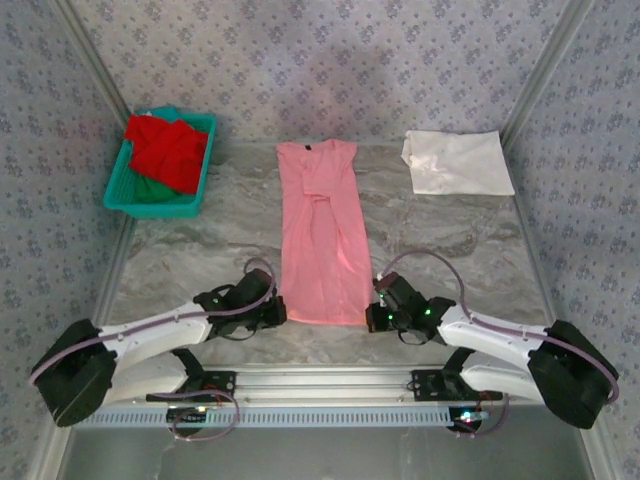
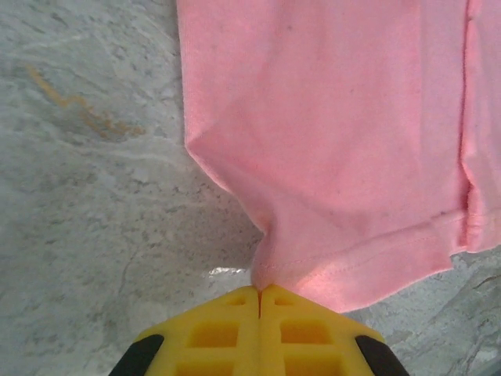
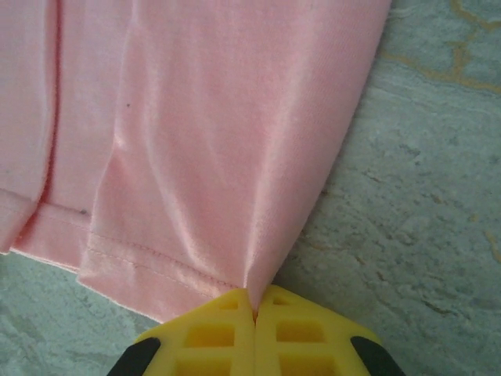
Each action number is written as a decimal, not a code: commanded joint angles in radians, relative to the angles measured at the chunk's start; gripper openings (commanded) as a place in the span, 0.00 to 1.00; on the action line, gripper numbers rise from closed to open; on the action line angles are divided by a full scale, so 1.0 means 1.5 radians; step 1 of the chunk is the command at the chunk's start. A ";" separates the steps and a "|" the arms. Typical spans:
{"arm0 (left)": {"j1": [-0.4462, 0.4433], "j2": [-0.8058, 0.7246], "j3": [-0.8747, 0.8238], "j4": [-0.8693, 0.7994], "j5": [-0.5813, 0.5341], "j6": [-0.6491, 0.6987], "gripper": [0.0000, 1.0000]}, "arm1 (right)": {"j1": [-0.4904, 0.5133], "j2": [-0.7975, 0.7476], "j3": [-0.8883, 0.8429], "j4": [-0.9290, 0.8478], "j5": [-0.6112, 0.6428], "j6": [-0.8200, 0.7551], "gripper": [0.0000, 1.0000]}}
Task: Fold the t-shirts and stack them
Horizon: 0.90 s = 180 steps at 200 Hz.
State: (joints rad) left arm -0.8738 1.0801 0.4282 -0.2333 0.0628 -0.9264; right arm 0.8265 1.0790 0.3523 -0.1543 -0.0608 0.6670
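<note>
You have the pink t-shirt (image 1: 322, 235) lying lengthwise down the middle of the table (image 1: 190, 250), sides folded in, hem towards the arms. Your left gripper (image 2: 259, 291) is pinched tight on the hem's left corner and your right gripper (image 3: 254, 294) on its right corner. The cloth looks thin, light and limp, so expect it to sag between the two holds; carry both corners level and taut. The white t-shirt (image 1: 457, 162) sits folded at the far right

table (image 1: 200, 250): centre shirt (image 1: 320, 235) mid, running near to far | basket (image 1: 118, 190) far left, heaped shirts (image 1: 168, 150) in it | lone shirt (image 1: 458, 163) far right | left gripper (image 1: 279, 311) and right gripper (image 1: 372, 317) at centre shirt's 2 near corners
</note>
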 commanded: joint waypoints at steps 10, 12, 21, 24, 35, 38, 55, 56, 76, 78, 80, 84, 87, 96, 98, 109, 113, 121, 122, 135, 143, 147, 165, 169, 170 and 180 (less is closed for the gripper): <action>-0.024 -0.040 -0.033 -0.066 -0.013 -0.014 0.00 | 0.038 -0.027 0.000 -0.039 -0.009 0.023 0.00; -0.027 -0.042 -0.034 -0.069 -0.014 -0.016 0.00 | 0.042 -0.029 -0.001 -0.041 -0.008 0.025 0.00; -0.043 -0.050 -0.039 -0.081 -0.022 -0.025 0.00 | 0.060 -0.041 -0.008 -0.047 -0.002 0.035 0.00; -0.049 -0.052 -0.039 -0.083 -0.026 -0.027 0.00 | 0.067 -0.045 -0.012 -0.047 -0.001 0.040 0.00; -0.067 -0.060 -0.038 -0.092 -0.034 -0.036 0.00 | 0.086 -0.063 -0.025 -0.049 0.009 0.059 0.00; -0.072 -0.061 -0.036 -0.095 -0.037 -0.037 0.00 | 0.091 -0.069 -0.028 -0.049 0.012 0.065 0.00; -0.090 -0.077 -0.021 -0.121 -0.056 -0.042 0.00 | 0.107 -0.096 -0.037 -0.050 0.020 0.081 0.00; -0.091 -0.079 -0.020 -0.123 -0.056 -0.042 0.00 | 0.107 -0.097 -0.036 -0.051 0.021 0.081 0.00; -0.088 -0.109 0.008 -0.158 -0.089 -0.021 0.00 | 0.104 -0.114 -0.004 -0.084 0.044 0.070 0.00; -0.087 -0.111 0.013 -0.161 -0.091 -0.017 0.00 | 0.103 -0.115 -0.001 -0.085 0.044 0.067 0.00; -0.085 -0.113 0.016 -0.163 -0.091 -0.013 0.00 | 0.101 -0.115 0.003 -0.086 0.043 0.063 0.00; -0.078 -0.117 0.023 -0.164 -0.087 -0.005 0.00 | 0.097 -0.116 0.010 -0.087 0.040 0.055 0.00; -0.069 -0.118 0.029 -0.164 -0.081 0.001 0.00 | 0.094 -0.116 0.017 -0.091 0.035 0.051 0.00; -0.028 -0.116 0.044 -0.162 -0.049 0.016 0.00 | 0.081 -0.113 0.038 -0.099 0.029 0.033 0.00; -0.018 -0.115 0.048 -0.161 -0.043 0.018 0.00 | 0.077 -0.112 0.042 -0.099 0.028 0.030 0.00; 0.024 -0.105 0.069 -0.149 -0.016 0.043 0.00 | 0.053 -0.104 0.063 -0.090 0.016 0.010 0.00; 0.035 -0.101 0.078 -0.146 -0.013 0.055 0.00 | 0.042 -0.100 0.070 -0.084 0.011 0.003 0.00; 0.056 -0.089 0.099 -0.139 -0.007 0.080 0.00 | 0.021 -0.087 0.086 -0.075 0.008 -0.015 0.00; 0.058 -0.088 0.103 -0.138 -0.006 0.083 0.00 | 0.018 -0.086 0.089 -0.074 0.008 -0.018 0.00; 0.092 -0.052 0.141 -0.120 0.007 0.128 0.00 | -0.014 -0.055 0.122 -0.059 0.005 -0.062 0.00; 0.114 -0.021 0.166 -0.103 0.024 0.153 0.00 | -0.034 -0.030 0.143 -0.047 -0.004 -0.083 0.00; 0.125 -0.004 0.179 -0.095 0.031 0.164 0.00 | -0.043 -0.016 0.154 -0.039 -0.009 -0.093 0.00; 0.158 0.071 0.237 -0.064 0.038 0.213 0.00 | -0.079 0.054 0.211 -0.019 -0.019 -0.130 0.00; 0.164 0.087 0.251 -0.061 0.034 0.223 0.00 | -0.086 0.067 0.225 -0.019 -0.018 -0.136 0.00; 0.165 0.091 0.254 -0.060 0.033 0.225 0.00 | -0.088 0.072 0.228 -0.019 -0.017 -0.138 0.00; 0.178 0.128 0.283 -0.052 0.020 0.242 0.00 | -0.100 0.111 0.261 -0.012 -0.014 -0.157 0.00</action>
State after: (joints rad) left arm -0.6479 1.1698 0.7490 -0.3786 0.0837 -0.6994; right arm 0.7193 1.1458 0.6353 -0.2157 -0.0692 0.5495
